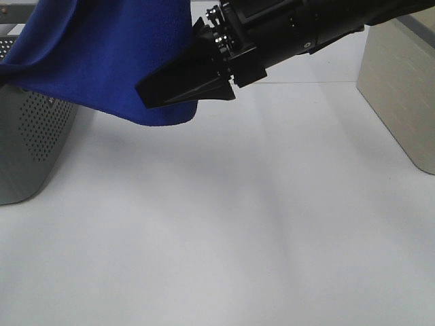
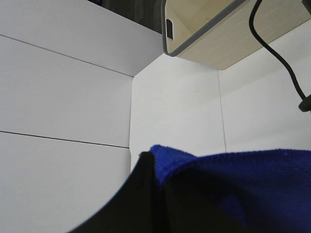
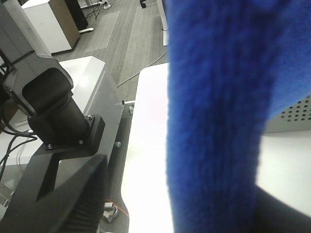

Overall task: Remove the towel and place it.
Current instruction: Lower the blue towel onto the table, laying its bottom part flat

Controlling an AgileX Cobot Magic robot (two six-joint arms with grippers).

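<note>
The white desk (image 1: pixel 272 224) carries a grey perforated basket (image 1: pixel 30 146) at the left of the high view and a beige box (image 1: pixel 401 95) at the far right. Both stand directly on the desk, well apart from each other.

Robotics lab or test cell in an office-type room. Evidence: bare white worktop (image 1: pixel 272 238) built from butted panels with visible seams, and a black robot arm mount (image 3: pixel 58 116) with screw heads right beside it. Loose black cable (image 2: pixel 274 53) hangs over the worktop. Grey plank floor (image 3: pixel 129 34) with cables on it, white cabinet (image 3: pixel 46 24) and brown cabinet (image 3: pixel 65 19) further back. Beige box (image 1: pixel 401 95) and grey perforated basket (image 1: pixel 34 136) sit on the worktop.
</note>
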